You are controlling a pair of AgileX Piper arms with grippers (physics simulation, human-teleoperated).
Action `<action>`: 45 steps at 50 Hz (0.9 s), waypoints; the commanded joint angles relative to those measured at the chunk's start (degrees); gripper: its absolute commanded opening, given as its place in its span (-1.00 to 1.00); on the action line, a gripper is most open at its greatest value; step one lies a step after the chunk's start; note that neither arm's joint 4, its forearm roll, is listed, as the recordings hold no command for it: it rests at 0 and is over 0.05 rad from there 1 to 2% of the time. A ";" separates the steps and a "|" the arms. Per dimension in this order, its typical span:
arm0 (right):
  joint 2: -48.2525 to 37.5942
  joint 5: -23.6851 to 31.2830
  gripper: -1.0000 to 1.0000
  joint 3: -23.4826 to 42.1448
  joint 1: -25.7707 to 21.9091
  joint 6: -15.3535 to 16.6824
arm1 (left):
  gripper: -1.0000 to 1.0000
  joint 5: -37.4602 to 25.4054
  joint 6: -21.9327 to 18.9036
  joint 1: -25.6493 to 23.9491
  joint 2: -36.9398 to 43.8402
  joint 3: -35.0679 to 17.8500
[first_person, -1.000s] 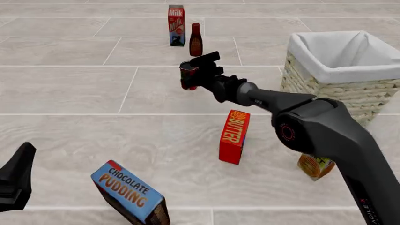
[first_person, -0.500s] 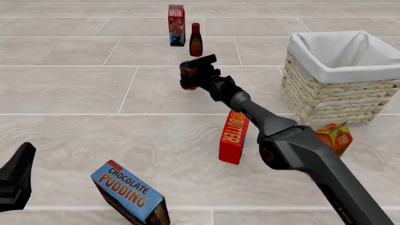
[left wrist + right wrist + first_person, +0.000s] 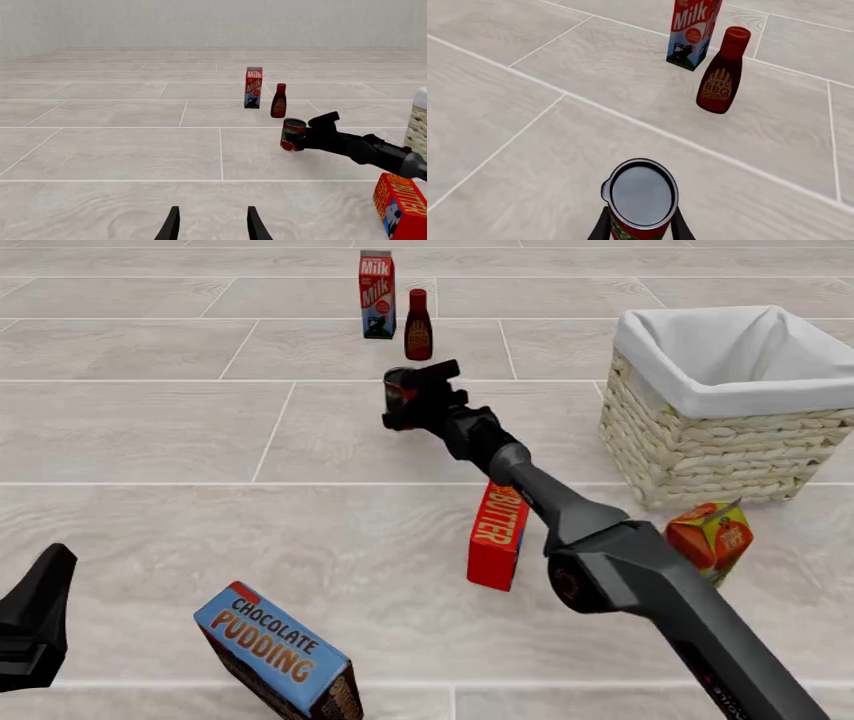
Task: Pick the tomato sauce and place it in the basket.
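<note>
The tomato sauce is a small red can with a green band and a dark rim. My right gripper is shut on it from its near side, out in the middle of the floor. In the right wrist view the can sits between the two fingers, seen from above. Whether it is off the floor I cannot tell. The basket, woven with white lining, stands to the right of the can. My left gripper is open and holds nothing, low at the near left.
A milk carton and a BBQ bottle stand just beyond the can. A red butter box stands under my right arm. An orange carton sits in front of the basket, and a chocolate pudding box lies near left.
My right arm has stretched out and its elbow has dropped toward the near side, uncovering the orange carton. The can in its grip has barely shifted. The left arm is still.
</note>
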State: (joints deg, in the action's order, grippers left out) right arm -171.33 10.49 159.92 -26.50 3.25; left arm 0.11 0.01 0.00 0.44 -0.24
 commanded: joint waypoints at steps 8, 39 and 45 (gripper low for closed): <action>14.82 -12.13 -1.00 -24.56 0.07 -0.53 | 1.00 0.00 0.00 0.00 0.00 0.00; 33.11 -21.43 -1.00 -49.77 -0.01 0.87 | 1.00 0.00 0.00 -0.01 0.00 0.00; 39.40 -24.44 -1.00 -58.29 -0.03 1.02 | 1.00 0.00 0.00 0.00 -0.01 0.00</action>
State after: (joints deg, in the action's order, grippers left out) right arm -139.87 -10.14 111.88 -26.50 5.06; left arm 0.11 0.01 0.00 0.44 -0.24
